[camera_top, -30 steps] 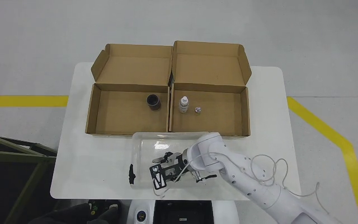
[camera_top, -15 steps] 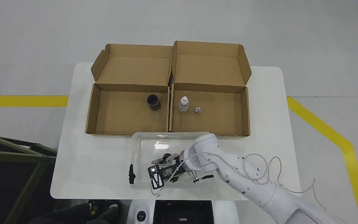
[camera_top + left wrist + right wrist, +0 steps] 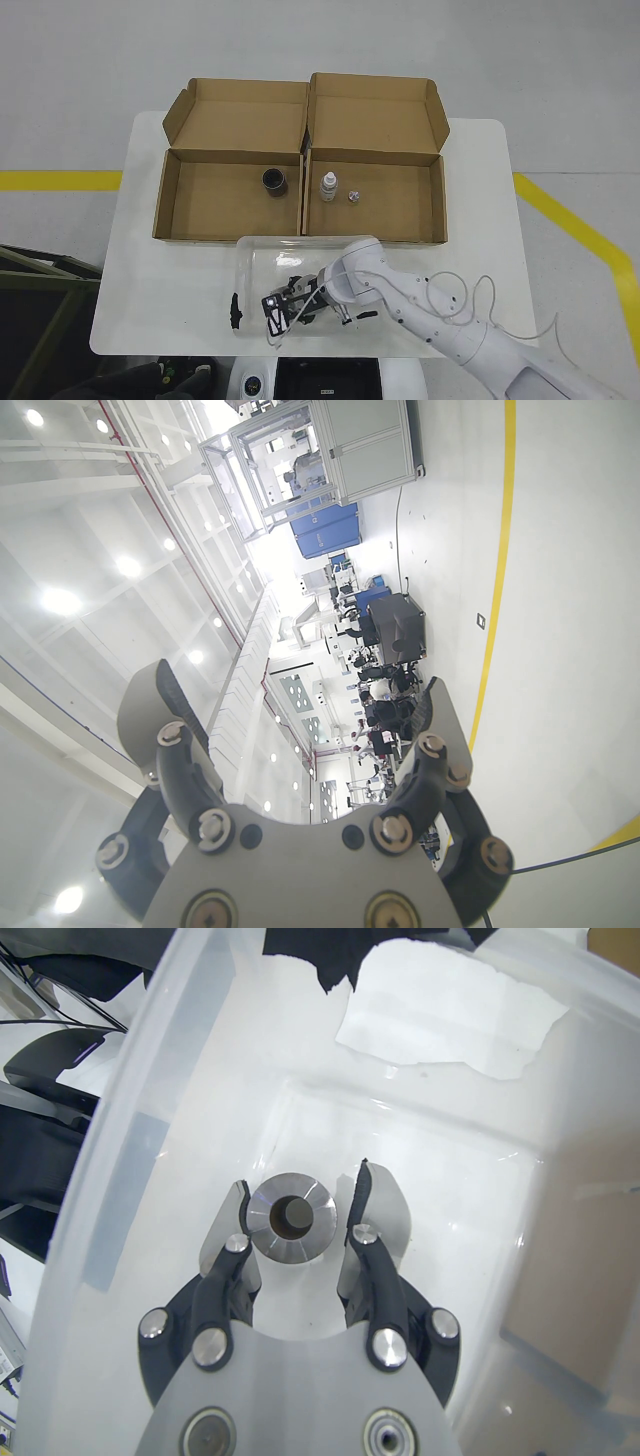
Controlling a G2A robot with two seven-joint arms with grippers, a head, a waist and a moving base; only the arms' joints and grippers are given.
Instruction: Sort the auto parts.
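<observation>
Item: 1 steel bush [image 3: 292, 1217], bore apparently upright, in clear bin [image 3: 255, 275] at 6 o'clock on worktop [image 3: 130, 270]; right gripper [image 3: 303, 1183] part-open, straddling it, 1 pad [image 3: 244, 1208] touching, nothing gripped yet.

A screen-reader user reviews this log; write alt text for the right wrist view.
The right end effector, open, straddles a round metal part with a centre hole, lying on the floor of a clear plastic bin. One finger is at its rim; the other stands apart.
</observation>
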